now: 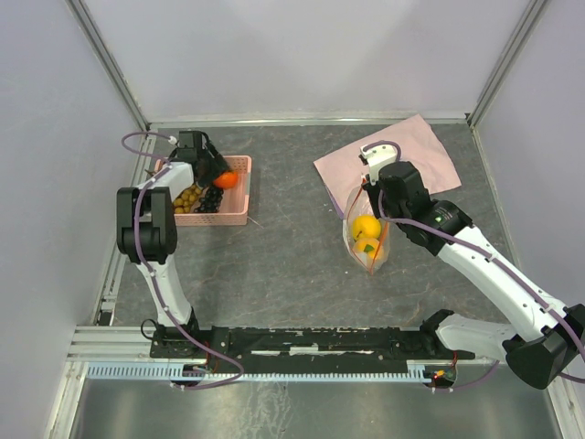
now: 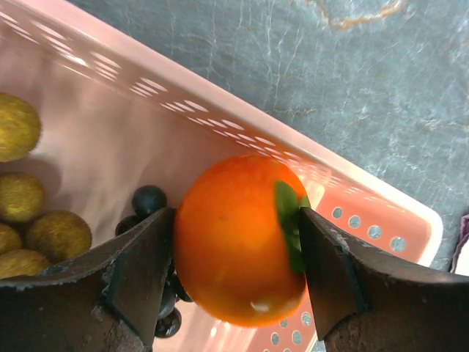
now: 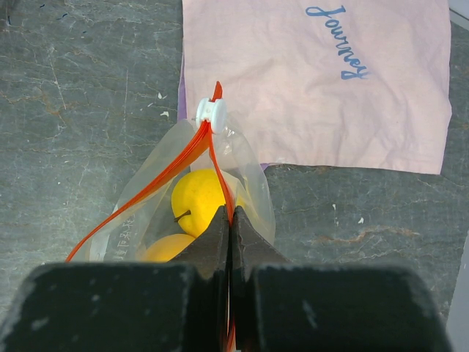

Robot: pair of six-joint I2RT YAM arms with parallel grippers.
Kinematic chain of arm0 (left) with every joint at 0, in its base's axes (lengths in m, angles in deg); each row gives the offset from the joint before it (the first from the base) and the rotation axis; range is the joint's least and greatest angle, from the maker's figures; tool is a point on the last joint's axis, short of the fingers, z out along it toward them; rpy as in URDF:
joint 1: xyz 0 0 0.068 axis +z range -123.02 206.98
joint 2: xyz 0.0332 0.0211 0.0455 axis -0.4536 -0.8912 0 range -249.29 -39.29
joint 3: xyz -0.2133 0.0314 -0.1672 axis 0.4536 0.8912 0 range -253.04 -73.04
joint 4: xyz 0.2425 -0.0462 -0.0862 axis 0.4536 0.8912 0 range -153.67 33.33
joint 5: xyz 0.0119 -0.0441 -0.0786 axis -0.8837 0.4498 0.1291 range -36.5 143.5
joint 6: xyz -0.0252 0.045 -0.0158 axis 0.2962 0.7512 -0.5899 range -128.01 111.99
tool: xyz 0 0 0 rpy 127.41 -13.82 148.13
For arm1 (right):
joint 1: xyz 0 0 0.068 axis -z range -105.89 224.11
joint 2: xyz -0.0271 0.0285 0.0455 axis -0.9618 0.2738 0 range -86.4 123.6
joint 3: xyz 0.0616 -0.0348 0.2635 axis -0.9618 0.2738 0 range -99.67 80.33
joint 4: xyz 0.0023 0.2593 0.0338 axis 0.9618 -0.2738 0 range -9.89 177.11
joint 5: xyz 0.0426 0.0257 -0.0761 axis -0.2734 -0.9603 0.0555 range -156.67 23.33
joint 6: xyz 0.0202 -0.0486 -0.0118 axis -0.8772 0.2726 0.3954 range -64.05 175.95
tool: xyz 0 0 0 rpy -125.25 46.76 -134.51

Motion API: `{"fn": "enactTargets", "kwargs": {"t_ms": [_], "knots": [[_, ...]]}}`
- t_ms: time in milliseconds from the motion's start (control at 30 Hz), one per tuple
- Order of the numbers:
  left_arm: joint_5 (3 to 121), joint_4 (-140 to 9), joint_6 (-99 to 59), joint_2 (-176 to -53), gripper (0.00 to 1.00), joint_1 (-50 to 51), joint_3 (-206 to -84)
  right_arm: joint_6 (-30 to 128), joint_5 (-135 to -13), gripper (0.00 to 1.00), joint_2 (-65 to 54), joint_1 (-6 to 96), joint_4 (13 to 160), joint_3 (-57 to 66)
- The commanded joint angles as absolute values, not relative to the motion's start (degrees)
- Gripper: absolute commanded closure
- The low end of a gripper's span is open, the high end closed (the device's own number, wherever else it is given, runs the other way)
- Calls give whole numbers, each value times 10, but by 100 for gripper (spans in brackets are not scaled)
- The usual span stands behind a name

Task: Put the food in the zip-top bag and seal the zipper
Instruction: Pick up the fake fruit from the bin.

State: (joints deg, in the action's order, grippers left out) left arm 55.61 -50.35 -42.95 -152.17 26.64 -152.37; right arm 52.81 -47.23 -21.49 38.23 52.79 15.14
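My left gripper (image 1: 218, 174) is closing on an orange, green-topped persimmon (image 2: 231, 235), with a finger (image 2: 139, 271) at each side, just over the pink basket (image 2: 220, 117). Dark grapes (image 2: 149, 199) and tan-brown berries (image 2: 58, 235) lie in the basket below. At centre right stands the clear zip-top bag (image 1: 358, 206), holding a yellow apple (image 3: 198, 194) and an orange fruit (image 3: 165, 249). My right gripper (image 3: 230, 220) is shut on one side of the orange-red zipper (image 3: 146, 194), and the bag's mouth gapes open. A white slider (image 3: 210, 111) sits at the zipper's far end.
A pink cloth with blue writing (image 3: 315, 81) lies flat behind the bag. The basket (image 1: 236, 215) sits at the left, close to the left wall and its metal rail. Grey walls enclose the table on three sides.
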Motion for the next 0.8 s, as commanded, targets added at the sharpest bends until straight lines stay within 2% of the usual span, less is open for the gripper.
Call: {"fn": "enactTargets", "kwargs": {"t_ms": [0,167,333,767], "knots": [[567,-493,-445,-1546,26,256,-1545,528,-474,98,-222,382,551,133],[564,-493,-445,-1540,33,251,-1547,528,-474,98,-223,381,550,133],[557,-493,-443,-1518,53,247,-1537,527,-477,98,-225,381,548,129],[500,-519,-442,-1361,65,181,-1443,508,-488,98,-225,381,524,114]]}}
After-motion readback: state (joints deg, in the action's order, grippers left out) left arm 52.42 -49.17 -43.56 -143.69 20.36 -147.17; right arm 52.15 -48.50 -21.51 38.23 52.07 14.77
